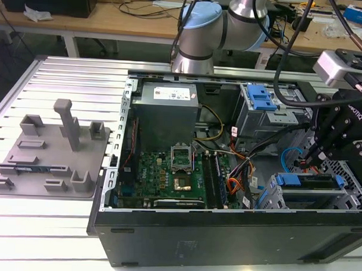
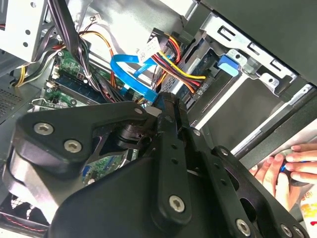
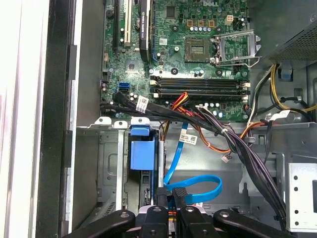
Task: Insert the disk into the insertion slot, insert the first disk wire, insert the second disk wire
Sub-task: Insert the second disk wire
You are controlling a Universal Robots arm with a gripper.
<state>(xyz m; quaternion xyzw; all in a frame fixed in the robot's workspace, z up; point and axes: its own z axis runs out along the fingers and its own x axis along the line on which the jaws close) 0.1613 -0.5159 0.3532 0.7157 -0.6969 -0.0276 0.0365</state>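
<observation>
Already we find the disk (image 1: pixel 315 183), a flat drive in a bright blue plastic carrier, seated in the insertion slot (image 1: pixel 298 198), the boxy grey sheet-metal cage at the lower right of the exterior view, with only its blue edge and dark side showing. Just beyond it, the thin flat light-blue cable, the second disk wire (image 3: pixel 195 187), curls in a loop at the lower middle of the first wrist view, one limp strand rising toward the green motherboard (image 3: pixel 198 54). Our black metal gripper (image 3: pixel 168 204) sits right at that loop; its two slim fingers (image 3: pixel 179 198) stand close together, seemingly pinched on something small and dark at the cable's end, though we cannot tell for sure that they grip it. In the second wrist view the same ribbon (image 2: pixel 130 74) bends beside a bundle of red, orange and yellow wires (image 2: pixel 173 62), glossy and stiffer-looking. A blue latch (image 3: pixel 139 130) caps the cage edge nearby. A person's hand (image 2: pixel 290 166) rests outside the dark case wall.
</observation>
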